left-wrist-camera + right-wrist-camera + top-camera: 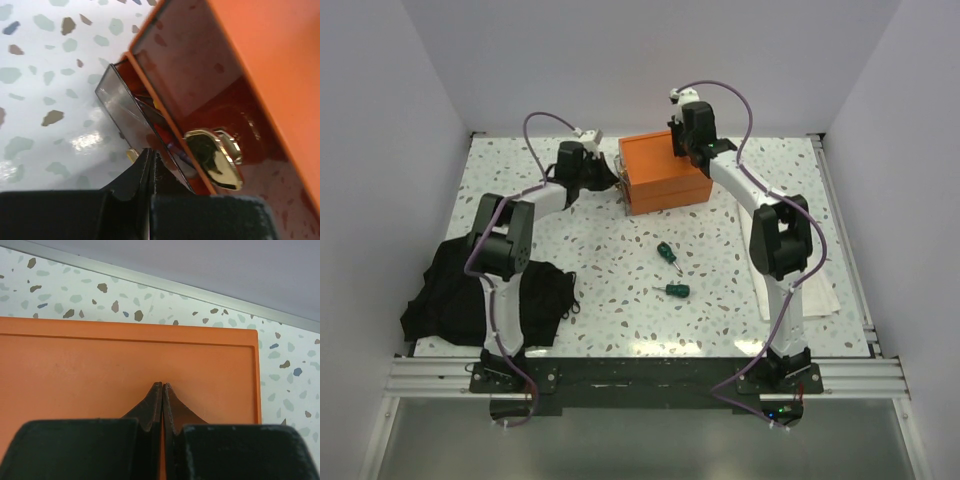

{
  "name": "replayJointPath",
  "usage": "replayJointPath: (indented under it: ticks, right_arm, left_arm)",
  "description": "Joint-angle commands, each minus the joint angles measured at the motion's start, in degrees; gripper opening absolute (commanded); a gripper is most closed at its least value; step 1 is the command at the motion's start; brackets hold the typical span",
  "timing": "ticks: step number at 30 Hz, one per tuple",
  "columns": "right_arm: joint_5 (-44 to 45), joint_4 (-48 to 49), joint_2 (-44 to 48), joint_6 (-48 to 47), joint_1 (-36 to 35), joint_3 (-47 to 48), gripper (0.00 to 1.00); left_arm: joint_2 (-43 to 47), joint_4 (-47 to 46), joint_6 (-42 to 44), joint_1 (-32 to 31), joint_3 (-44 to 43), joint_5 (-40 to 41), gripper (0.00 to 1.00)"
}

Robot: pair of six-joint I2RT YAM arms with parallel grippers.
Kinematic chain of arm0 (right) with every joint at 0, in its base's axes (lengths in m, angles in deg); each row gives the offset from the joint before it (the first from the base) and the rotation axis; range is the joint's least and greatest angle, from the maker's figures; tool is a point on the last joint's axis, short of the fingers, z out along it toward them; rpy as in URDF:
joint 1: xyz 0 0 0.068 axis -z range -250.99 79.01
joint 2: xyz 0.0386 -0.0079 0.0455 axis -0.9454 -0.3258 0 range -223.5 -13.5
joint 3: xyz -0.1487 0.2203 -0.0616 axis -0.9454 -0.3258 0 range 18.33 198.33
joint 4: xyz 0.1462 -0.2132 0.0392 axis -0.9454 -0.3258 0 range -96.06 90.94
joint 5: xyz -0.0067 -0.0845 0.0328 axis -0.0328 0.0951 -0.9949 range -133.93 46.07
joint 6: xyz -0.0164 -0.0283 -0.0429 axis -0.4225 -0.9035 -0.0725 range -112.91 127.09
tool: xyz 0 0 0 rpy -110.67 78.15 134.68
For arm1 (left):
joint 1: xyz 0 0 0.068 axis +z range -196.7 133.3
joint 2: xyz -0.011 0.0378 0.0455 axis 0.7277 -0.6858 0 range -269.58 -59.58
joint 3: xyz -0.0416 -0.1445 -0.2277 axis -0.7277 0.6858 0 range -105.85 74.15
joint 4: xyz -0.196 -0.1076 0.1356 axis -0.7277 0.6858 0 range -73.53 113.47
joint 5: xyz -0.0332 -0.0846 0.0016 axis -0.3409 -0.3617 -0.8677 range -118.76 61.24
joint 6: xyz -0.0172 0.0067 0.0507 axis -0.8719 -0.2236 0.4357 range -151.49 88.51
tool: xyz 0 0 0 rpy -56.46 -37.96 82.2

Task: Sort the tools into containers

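Orange box (665, 185) sits at 12 o'clock on the table (620, 310). Its clear bin (120, 105) pokes out of the side at 9 o'clock, beside a brass knob (216, 159). The left gripper (151, 162) has its fingers pressed together at the middle of the bin's front. The right gripper (163, 400), fingers also together, is over the box top; contact cannot be told. At 6 o'clock from the box lie a green screwdriver (666, 253) and, apart from it, a second screwdriver (676, 290). A black cloth (450, 295) lies at 8 o'clock.
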Motion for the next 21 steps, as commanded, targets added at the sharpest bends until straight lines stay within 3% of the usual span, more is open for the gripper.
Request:
replayJointPath:
  ticks: [1, 4, 7, 13, 14, 17, 21]
  right_arm:
    - [-2.03, -8.95, -1.71, 0.88, -0.13, -2.63, 0.00]
    - [-1.95, -8.60, -1.45, 0.70, -0.13, -3.16, 0.00]
    - [-1.95, -8.51, -1.36, 0.70, -0.13, -3.42, 0.00]
    - [-2.38, -8.43, -1.45, 1.05, -0.13, -3.07, 0.00]
    - [-2.56, -8.51, -1.53, 1.05, -0.04, -3.07, 0.00]
    - [-2.82, -8.43, -1.62, 1.23, -0.13, -3.24, 0.00]
    - [-2.56, -8.43, -1.97, 0.44, -0.13, -3.60, 0.00]
  left_arm:
    - [-1.21, 0.99, -1.23, -2.68, -2.04, -0.78, 0.00]
    - [0.46, 3.28, 0.43, -2.68, -1.61, -1.12, 0.06]
    - [2.48, 7.15, 3.16, -2.07, -0.04, 1.76, 0.19]
    - [12.14, 9.79, 0.18, 2.32, 7.43, 4.76, 0.33]
    - [14.24, 9.71, 0.00, 2.59, 7.88, 4.42, 0.43]
    - [17.15, 7.00, 0.61, 2.95, 8.68, 0.12, 0.56]
    - [17.78, 1.01, -2.37, 2.68, 9.29, -5.51, 0.66]
